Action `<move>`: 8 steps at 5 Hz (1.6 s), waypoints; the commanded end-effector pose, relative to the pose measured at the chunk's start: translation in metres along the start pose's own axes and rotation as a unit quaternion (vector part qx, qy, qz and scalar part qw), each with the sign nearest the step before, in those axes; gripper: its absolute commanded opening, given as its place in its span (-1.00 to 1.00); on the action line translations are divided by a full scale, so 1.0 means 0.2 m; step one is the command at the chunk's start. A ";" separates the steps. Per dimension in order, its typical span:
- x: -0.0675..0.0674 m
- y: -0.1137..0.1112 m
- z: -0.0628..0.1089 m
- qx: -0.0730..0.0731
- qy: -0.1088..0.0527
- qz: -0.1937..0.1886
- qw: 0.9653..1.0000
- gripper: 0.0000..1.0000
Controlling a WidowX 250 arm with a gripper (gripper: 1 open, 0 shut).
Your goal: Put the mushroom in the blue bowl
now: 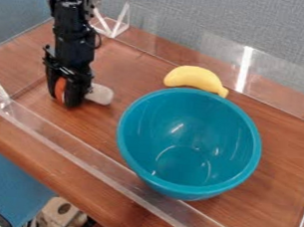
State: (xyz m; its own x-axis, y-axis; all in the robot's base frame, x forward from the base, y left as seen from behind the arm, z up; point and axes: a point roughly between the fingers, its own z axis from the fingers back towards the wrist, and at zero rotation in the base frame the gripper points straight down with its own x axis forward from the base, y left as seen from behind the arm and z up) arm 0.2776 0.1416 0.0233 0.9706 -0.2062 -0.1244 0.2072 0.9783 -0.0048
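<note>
table (32,70): gripper (70,96) at left, mushroom (95,94) at its tips | blue bowl (189,144) right of them, nearer the front | banana (195,80) just behind bowl

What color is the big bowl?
The bowl is teal-blue and shiny, seen clearly in the one camera view.

Mushroom (90,93) left (mostly hidden); blue bowl (189,144) upright, right.
</note>
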 end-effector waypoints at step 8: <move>0.04 -0.52 0.59 0.047 -0.081 -0.104 0.990 -1.00</move>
State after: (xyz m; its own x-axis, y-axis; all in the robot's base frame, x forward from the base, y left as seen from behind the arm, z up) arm 0.2762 0.0327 0.1279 0.9053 -0.4246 -0.0093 0.4244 0.9039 0.0533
